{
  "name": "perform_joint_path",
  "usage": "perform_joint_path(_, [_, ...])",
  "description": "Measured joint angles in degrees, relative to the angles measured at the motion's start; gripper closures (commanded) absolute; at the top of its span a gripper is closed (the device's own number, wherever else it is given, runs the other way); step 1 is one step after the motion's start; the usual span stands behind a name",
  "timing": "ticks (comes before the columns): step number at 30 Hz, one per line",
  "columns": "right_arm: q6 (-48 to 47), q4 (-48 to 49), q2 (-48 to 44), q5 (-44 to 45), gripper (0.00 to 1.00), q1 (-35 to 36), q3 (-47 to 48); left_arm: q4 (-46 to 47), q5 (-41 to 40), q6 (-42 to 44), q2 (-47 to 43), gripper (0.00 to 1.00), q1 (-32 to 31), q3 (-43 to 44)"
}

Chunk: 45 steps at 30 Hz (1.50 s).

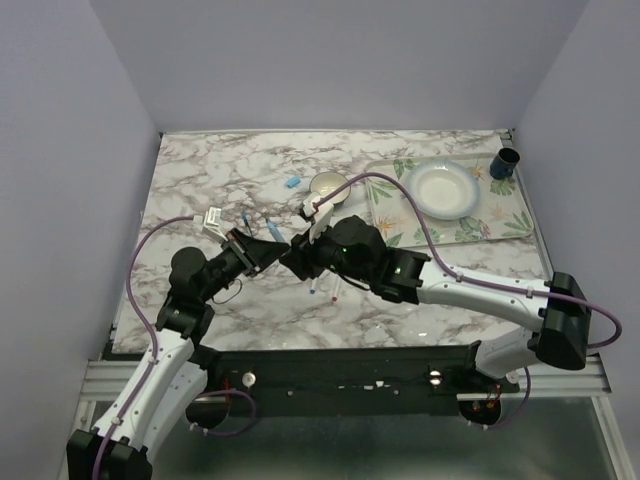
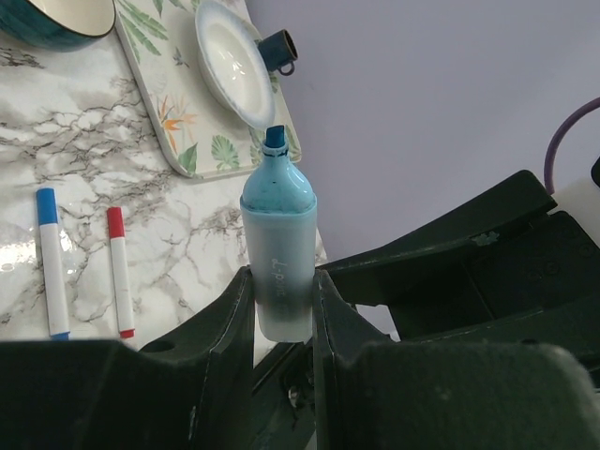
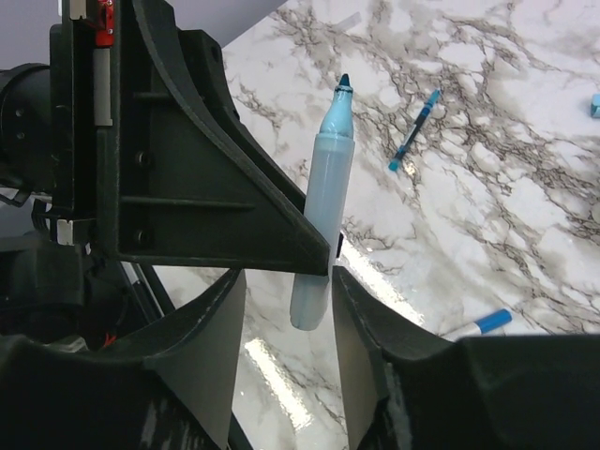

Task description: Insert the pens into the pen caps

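Note:
My left gripper (image 1: pixel 268 250) (image 2: pixel 283 281) is shut on a pale blue marker pen (image 2: pixel 277 234) with a bare dark blue tip, held above the table. My right gripper (image 1: pixel 296 256) (image 3: pixel 289 281) is open and faces it. Its jaws stand on either side of the back end of that pen (image 3: pixel 322 206), with a gap on the left side. A blue-ended pen (image 2: pixel 52 262) and a red-ended pen (image 2: pixel 119 272) lie side by side on the marble. A small blue cap (image 1: pixel 292 183) lies near the bowl. A thin blue pen (image 3: pixel 414 131) lies further off.
A bowl (image 1: pixel 328 186) stands behind the grippers. A leaf-patterned tray (image 1: pixel 500 222) at the back right carries a white plate (image 1: pixel 441 188). A dark blue cup (image 1: pixel 505 163) stands at the tray's far corner. The blue-ended pen (image 3: pixel 480 324) lies by my right gripper.

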Motion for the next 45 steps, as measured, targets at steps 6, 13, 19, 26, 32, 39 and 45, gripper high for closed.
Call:
perform_joint_path(6, [-0.5,-0.28,1.01,0.07,0.52,0.02,0.61,-1.57,-0.44,-0.17,0.0,1.0,0.0,0.11])
perform_joint_path(13, [-0.68,-2.25,2.58,0.74,0.59,0.04,2.45,-4.17,-1.92,-0.02,0.02,1.0,0.0,0.7])
perform_joint_path(19, [-0.85,-3.52,2.69,1.31,0.57,0.17,2.89,-6.29,-2.36,0.66,0.07,1.0,0.0,1.79])
perform_joint_path(26, [-0.92,-5.05,2.69,1.36,0.53,0.72,2.91,-8.04,-2.91,0.79,0.7,1.0,0.0,2.12])
perform_joint_path(32, [-1.05,-5.49,2.86,2.29,0.57,1.18,3.21,-9.03,-3.43,0.98,1.2,1.0,0.0,2.36])
perform_joint_path(39, [-0.9,-7.63,5.51,4.63,0.5,1.44,5.84,-10.62,-4.04,1.25,1.2,1.0,0.0,2.95])
perform_joint_path(45, [-0.63,-9.01,6.67,5.29,0.59,2.01,5.99,-11.17,-4.35,1.38,1.2,1.0,0.0,3.23])
